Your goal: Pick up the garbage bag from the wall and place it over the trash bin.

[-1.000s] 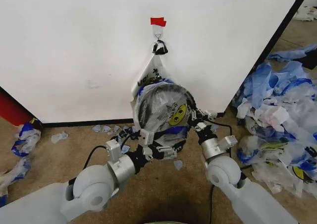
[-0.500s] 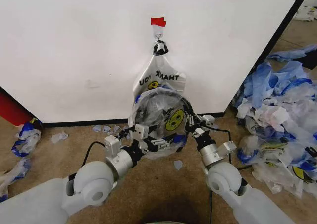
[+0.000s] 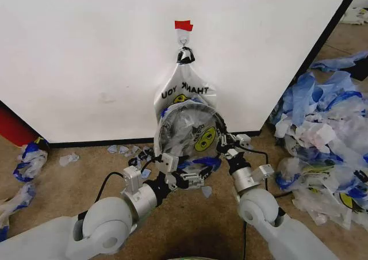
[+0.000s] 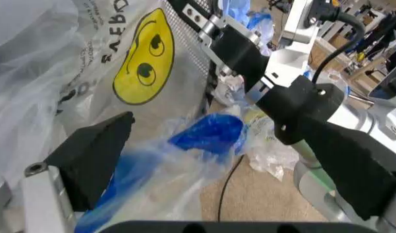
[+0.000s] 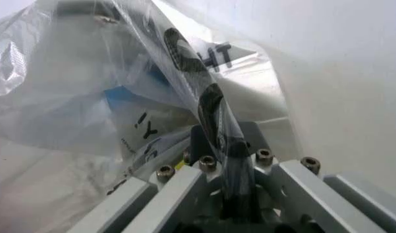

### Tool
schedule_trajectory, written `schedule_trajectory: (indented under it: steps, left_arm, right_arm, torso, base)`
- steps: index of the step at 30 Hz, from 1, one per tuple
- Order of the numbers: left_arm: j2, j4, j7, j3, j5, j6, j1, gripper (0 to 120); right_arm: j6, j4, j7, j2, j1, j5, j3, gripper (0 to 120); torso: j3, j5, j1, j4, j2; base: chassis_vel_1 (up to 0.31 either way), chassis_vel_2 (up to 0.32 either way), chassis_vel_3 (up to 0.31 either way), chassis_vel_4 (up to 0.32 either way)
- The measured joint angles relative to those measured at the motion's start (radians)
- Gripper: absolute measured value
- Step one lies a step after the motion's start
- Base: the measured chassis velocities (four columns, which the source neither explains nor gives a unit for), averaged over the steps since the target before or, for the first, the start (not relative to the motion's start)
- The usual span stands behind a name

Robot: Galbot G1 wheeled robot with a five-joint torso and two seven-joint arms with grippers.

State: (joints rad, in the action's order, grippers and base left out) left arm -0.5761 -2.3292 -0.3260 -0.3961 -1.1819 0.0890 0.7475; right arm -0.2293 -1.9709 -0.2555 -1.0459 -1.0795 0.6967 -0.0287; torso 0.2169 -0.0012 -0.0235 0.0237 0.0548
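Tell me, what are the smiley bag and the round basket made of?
The clear smiley-print bag with blue trim looks like thin glossy plastic film: see-through and crinkled. The round black basket under it seems to be wire mesh, probably metal: fine holes show by its rim.

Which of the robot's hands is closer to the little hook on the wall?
Right. The right hand grips the bag's side below the hook; the left hand is lower still, at the bag's bottom edge.

One trash bin (image 3: 187, 130) is up in front of one wall (image 3: 86, 53), which carries one hook (image 3: 183, 40) and one red tape patch (image 3: 183, 25). Two smiley bags show: one hanging bag (image 3: 183, 87) and one garbage bag (image 3: 202, 138) over the bin. Two tools are there, left tool (image 3: 183, 176) and right tool (image 3: 223, 143), plus one big heap of plastic scraps (image 3: 325, 133).
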Motion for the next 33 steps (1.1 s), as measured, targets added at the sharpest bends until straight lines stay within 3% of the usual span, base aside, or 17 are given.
schedule_trajectory:
  steps: [9,15,27,33]
  left_arm:
    - [0.006,0.007,0.000,-0.010,0.033,0.002,-0.010,100]
    - [0.015,0.021,-0.002,-0.022,0.113,0.012,-0.012,100]
    - [0.072,-0.024,-0.060,-0.019,0.147,0.126,-0.018,97]
    - [0.088,-0.042,-0.072,-0.010,0.147,0.145,-0.034,95]
  right_arm:
    - [0.007,0.009,-0.009,-0.010,0.005,-0.014,0.024,0]
    - [0.012,0.011,-0.016,-0.015,0.008,-0.019,0.034,0]
    - [0.011,-0.002,-0.020,-0.003,-0.005,-0.026,0.026,0]
    - [0.011,-0.002,-0.020,-0.006,-0.007,-0.038,0.027,0]
  torso:
    - [0.000,0.0000,0.000,0.0000,0.000]
    - [0.000,0.0000,0.000,-0.0001,0.000]
    - [0.000,0.0000,0.000,-0.0001,0.000]
    - [0.000,0.0000,0.000,0.0000,0.000]
  base:
    - [0.000,0.000,0.000,0.000]
    - [0.000,0.000,0.000,0.000]
    - [0.000,0.000,0.000,0.000]
    - [0.000,0.000,0.000,0.000]
